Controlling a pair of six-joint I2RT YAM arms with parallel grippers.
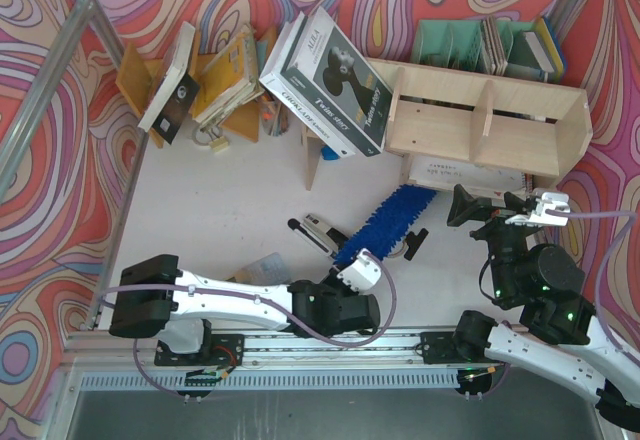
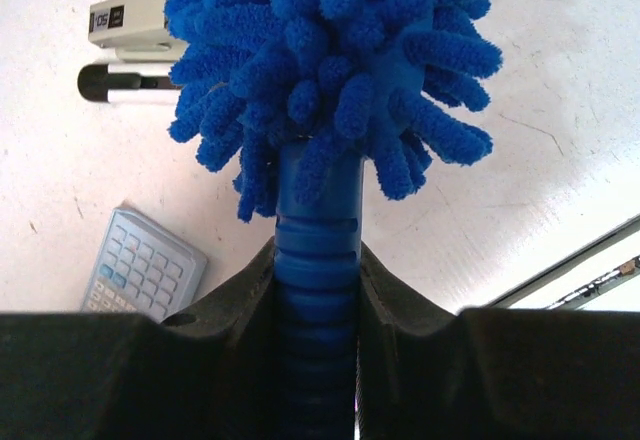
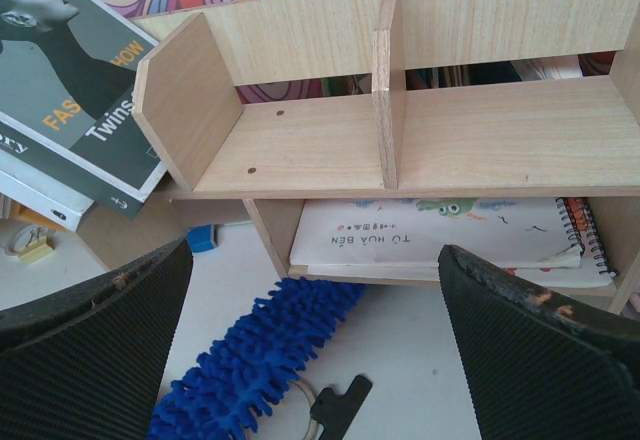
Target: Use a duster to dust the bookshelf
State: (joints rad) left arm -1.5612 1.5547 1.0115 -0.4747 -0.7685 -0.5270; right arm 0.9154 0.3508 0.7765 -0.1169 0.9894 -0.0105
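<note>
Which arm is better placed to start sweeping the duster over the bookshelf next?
Left, most likely. The left gripper is shut on the duster at its handle, with the brush end lying toward the bookshelf. The right gripper is open and empty, facing the shelf, so it would first need a handover.

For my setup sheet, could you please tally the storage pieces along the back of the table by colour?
Pale plywood bookshelf: 1
Orange-brown book rack: 1
Mint-green file holder: 1
Total: 3
</note>
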